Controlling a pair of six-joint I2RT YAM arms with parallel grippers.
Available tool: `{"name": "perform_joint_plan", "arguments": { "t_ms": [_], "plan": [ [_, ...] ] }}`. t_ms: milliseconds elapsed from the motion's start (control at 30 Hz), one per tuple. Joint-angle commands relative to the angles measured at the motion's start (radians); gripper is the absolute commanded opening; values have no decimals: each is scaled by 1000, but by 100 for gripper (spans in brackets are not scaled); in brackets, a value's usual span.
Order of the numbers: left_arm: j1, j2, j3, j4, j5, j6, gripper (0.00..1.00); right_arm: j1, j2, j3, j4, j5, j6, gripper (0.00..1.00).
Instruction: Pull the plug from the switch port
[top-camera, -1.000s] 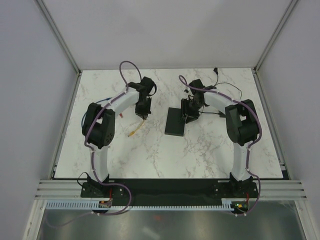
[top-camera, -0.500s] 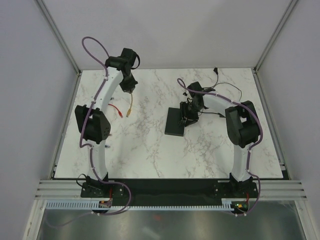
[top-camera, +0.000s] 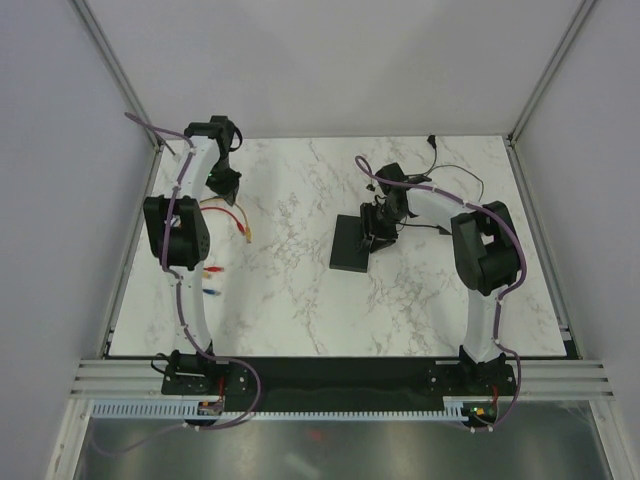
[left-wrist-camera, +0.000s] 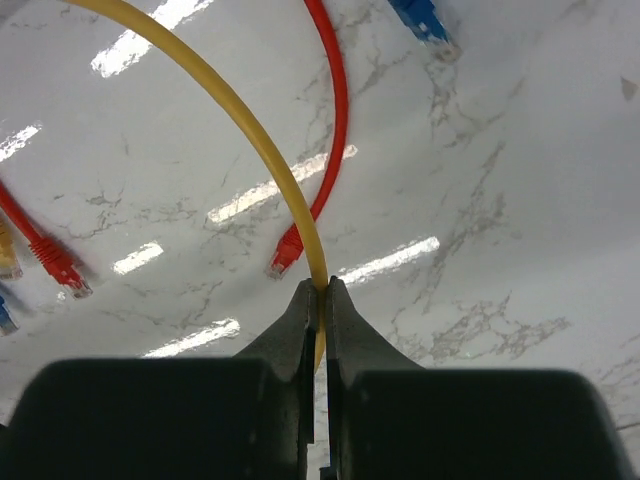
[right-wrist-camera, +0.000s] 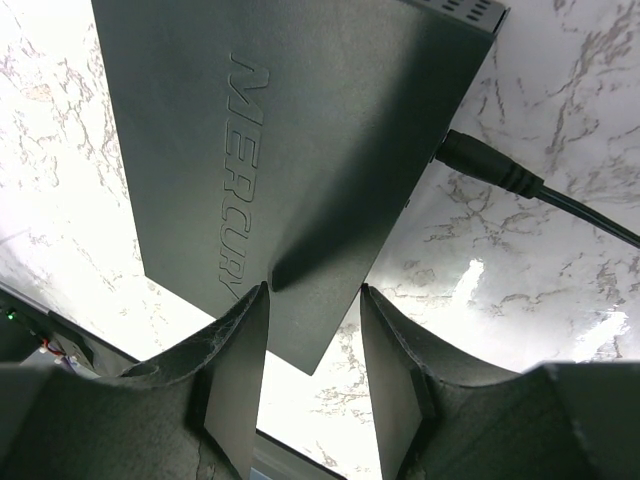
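Note:
The black switch (top-camera: 348, 245) lies mid-table; in the right wrist view its lid (right-wrist-camera: 280, 140) reads MERCURY. My right gripper (top-camera: 375, 232) is open, and its fingertips press down on the switch's near corner (right-wrist-camera: 312, 290). Far to the left, my left gripper (top-camera: 226, 190) is shut on a yellow cable (left-wrist-camera: 240, 115), pinched at the fingertips (left-wrist-camera: 322, 287). The cable's plug (top-camera: 248, 236) hangs free near the table, well away from the switch. The switch ports are hidden from view.
A black power lead (right-wrist-camera: 500, 180) enters the switch's side and trails to the back right (top-camera: 440, 165). A red cable (top-camera: 226, 212) with its plug (left-wrist-camera: 285, 255) lies under the left gripper. Loose red and blue plugs (top-camera: 211, 281) sit by the left edge.
The left arm has swung from beside the switch to the far back left, carrying the yellow cable and its plug along. The right arm has stayed on the switch.

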Motion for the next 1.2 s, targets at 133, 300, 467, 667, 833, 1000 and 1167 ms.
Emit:
{"name": "perform_joint_plan", "arguments": {
  "t_ms": [133,300,467,667,833,1000,1167],
  "plan": [
    [78,49,40,-123,49,-164,20,4,-26,22,0,21,-3,50],
    [131,58,29,-116,76,-144,62,4,-7,43,-9,29,-8,50],
    [97,-9,10,-87,82,-20,79,1,17,56,-12,23,-8,50],
    [-75,-223,-239,196,159,320,80,-13,71,112,-11,35,-14,53],
    [-109,-438,-548,465,511,476,71,-16,126,184,-14,27,-2,54],
    [-109,-483,-654,521,636,547,66,-14,171,252,-14,23,-5,55],
    [-110,-489,-671,529,676,568,63,38,206,306,-26,-22,-37,55]
  ]
}}
